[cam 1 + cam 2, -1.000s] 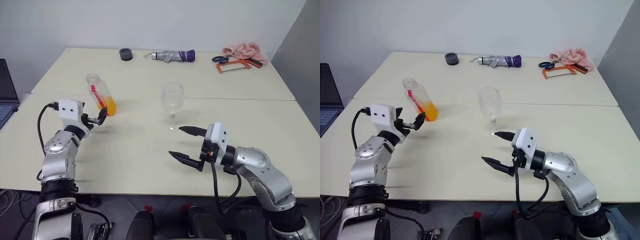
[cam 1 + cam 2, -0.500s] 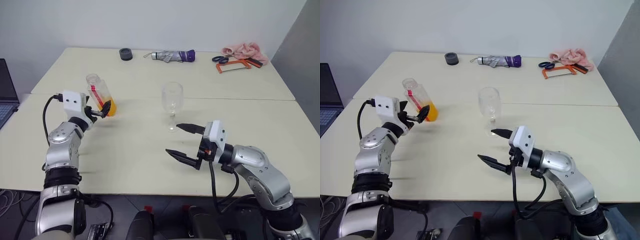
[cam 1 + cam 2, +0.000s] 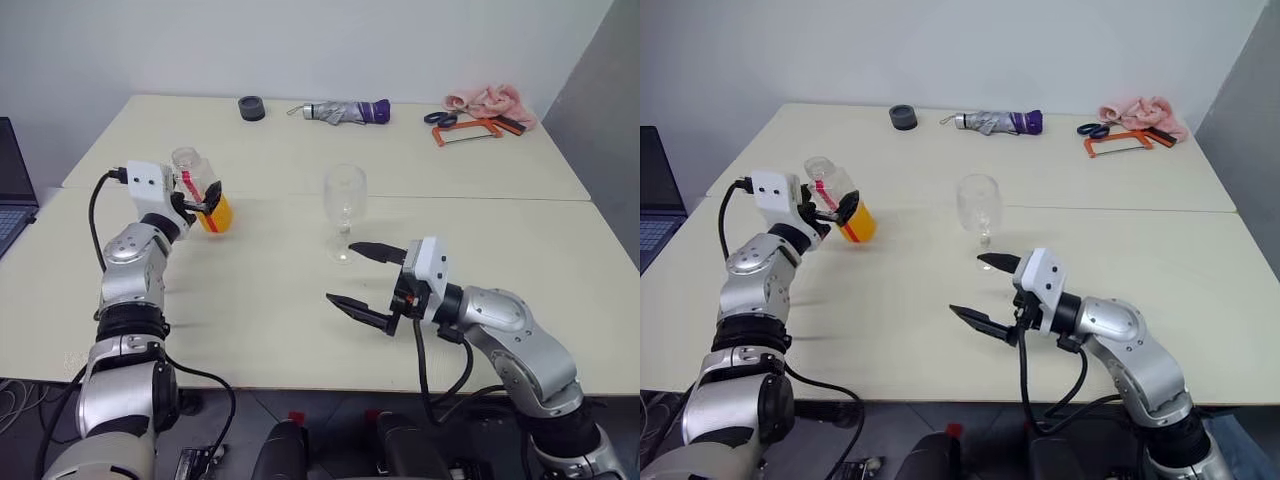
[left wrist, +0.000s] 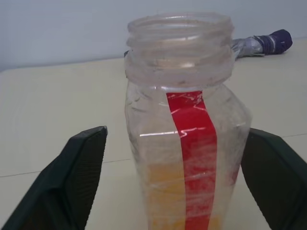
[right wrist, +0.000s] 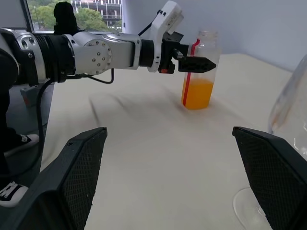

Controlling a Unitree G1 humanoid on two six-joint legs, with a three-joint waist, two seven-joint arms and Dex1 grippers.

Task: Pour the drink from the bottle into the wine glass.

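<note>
Clear plastic bottle stands uncapped between the left gripper's spread fingers, not yet pinched. It looks light and slick; grip mid-body. Right gripper gapes empty.

Clear scuffed plastic bottle, glossy glass, matt table

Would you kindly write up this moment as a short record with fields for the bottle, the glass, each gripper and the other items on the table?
bottle: bottle uncapped, standing on the table, orange drink in its lower part
left gripper: left gripper around the bottle, one finger on each side; contact cannot be told
wine glass: wine glass upright, empty, right of the bottle
right gripper: right gripper open, near the glass's foot, holding nothing
far edge: black roll, folded umbrella, pink cloth, scissors, orange hacksaw
</note>
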